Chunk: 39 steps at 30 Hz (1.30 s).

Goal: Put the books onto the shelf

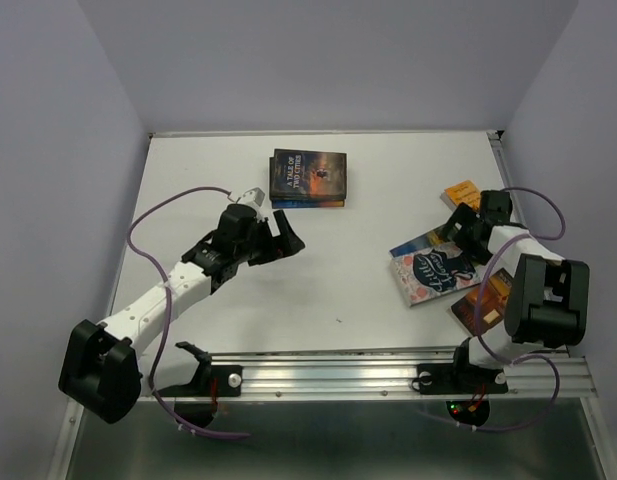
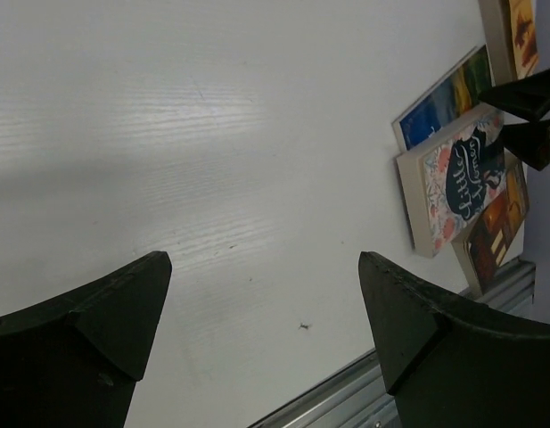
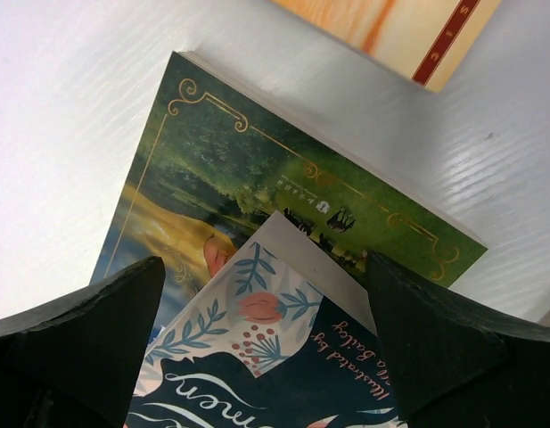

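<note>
- Left gripper (image 1: 286,238): jaws spread fully, nothing between them. It hangs over the bare table (image 1: 208,180), at 9 o'clock from the table's centre.
- Right gripper (image 1: 458,228): jaws spread wide, gripping nothing. It is poised above the point where the pink-teal book (image 1: 433,272) overlaps the green book (image 3: 257,152).
- Dark blue book (image 1: 308,175): lies flat on top of a small stack at 12 o'clock, near the far edge.
- Pink-teal book: at 3 o'clock, lying flat and partly covering the green book.
- Orange book (image 1: 462,192): at 1 o'clock from the pink-teal book.
- Orange-brown book (image 1: 480,305): at 4 o'clock from the pink-teal book, partly hidden by the right arm.
</note>
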{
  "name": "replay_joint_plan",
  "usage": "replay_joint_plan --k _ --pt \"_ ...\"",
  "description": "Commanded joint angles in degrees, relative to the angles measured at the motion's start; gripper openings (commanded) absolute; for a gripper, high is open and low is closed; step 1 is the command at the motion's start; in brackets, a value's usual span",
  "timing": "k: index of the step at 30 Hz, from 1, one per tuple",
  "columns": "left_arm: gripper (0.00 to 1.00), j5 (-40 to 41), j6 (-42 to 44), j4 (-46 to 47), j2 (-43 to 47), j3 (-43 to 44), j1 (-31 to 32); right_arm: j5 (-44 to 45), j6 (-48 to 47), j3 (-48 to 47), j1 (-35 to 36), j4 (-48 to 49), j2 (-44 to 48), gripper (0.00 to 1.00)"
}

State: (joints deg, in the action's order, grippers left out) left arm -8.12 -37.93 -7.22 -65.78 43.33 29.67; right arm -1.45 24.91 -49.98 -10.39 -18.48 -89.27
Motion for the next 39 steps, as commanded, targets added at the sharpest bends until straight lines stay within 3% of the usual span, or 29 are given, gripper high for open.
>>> replay_joint_plan --k 1,8,18,22,29,39 --pt "0.99 -6.99 2.95 6.87 0.3 -2.2 1.44 -9.35 5.06 6.81 0.11 -1.21 2.78 1.0" --pt "0.99 -13.75 2.95 15.12 -7.07 -2.2 6.1 -14.45 12.08 15.08 1.33 -1.21 12.18 1.0" --pt "0.99 -20.87 3.48 21.1 -18.94 0.44 14.18 -15.86 20.79 20.53 4.59 0.28 17.2 1.0" --pt "0.99 -26.15 -0.21 29.96 -23.86 -0.88 15.06 -14.37 25.18 23.43 7.4 1.25 20.28 1.0" --pt "0.99 -25.19 -1.0 30.51 -34.22 5.61 18.93 -12.16 25.9 23.52 8.02 0.9 20.9 1.0" --pt "0.99 -21.77 -0.56 27.7 -39.51 9.75 19.02 -15.42 25.02 23.7 8.02 1.25 19.4 1.0"
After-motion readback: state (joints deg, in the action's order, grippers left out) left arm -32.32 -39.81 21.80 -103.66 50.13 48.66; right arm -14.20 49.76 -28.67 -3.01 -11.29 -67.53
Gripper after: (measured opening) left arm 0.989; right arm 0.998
